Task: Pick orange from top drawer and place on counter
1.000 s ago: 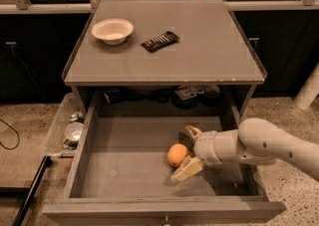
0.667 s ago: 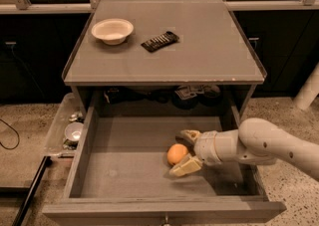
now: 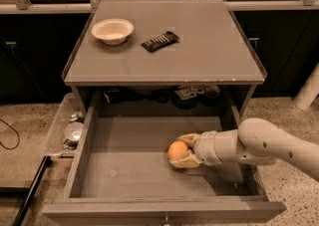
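Note:
The orange (image 3: 176, 149) lies on the bottom of the open top drawer (image 3: 124, 170), right of its middle. My gripper (image 3: 182, 150) reaches in from the right, low in the drawer. Its two tan fingers (image 3: 185, 160) sit close around the orange, one behind it and one in front, touching it. The counter (image 3: 199, 41) is the grey tabletop above the drawer.
A white bowl (image 3: 112, 30) and a dark flat object (image 3: 159, 41) lie on the counter's back left. A clear plastic tray (image 3: 67, 128) of small items hangs off the drawer's left side. Dark items sit on the shelf behind the drawer (image 3: 192, 92).
The fingers have closed in around the orange; a second ago they were spread wide beside it. The arm has stayed almost still.

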You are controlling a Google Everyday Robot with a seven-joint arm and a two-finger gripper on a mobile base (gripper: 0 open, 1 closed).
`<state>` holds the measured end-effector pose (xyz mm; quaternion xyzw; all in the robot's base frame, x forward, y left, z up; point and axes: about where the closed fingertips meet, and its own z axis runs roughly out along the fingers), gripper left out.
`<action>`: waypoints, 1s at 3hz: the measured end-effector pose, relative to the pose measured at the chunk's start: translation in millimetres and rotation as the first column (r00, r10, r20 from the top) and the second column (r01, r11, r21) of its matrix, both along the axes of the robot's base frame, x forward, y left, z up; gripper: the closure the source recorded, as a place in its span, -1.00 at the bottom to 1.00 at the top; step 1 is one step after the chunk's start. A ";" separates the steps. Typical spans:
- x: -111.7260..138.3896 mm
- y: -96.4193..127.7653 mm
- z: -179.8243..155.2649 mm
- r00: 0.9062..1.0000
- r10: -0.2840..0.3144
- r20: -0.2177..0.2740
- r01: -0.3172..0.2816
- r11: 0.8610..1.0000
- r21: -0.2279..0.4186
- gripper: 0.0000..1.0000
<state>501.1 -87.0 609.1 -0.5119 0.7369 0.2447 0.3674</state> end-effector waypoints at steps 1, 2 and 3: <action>-2.8 0.1 -6.1 1.000 0.003 -0.018 -0.003 1.000 -0.007 0.79; -2.8 0.1 -6.0 1.000 0.003 -0.018 -0.003 1.000 -0.007 1.00; -11.4 -8.4 19.5 0.999 0.040 -0.008 -0.040 0.999 -0.019 1.00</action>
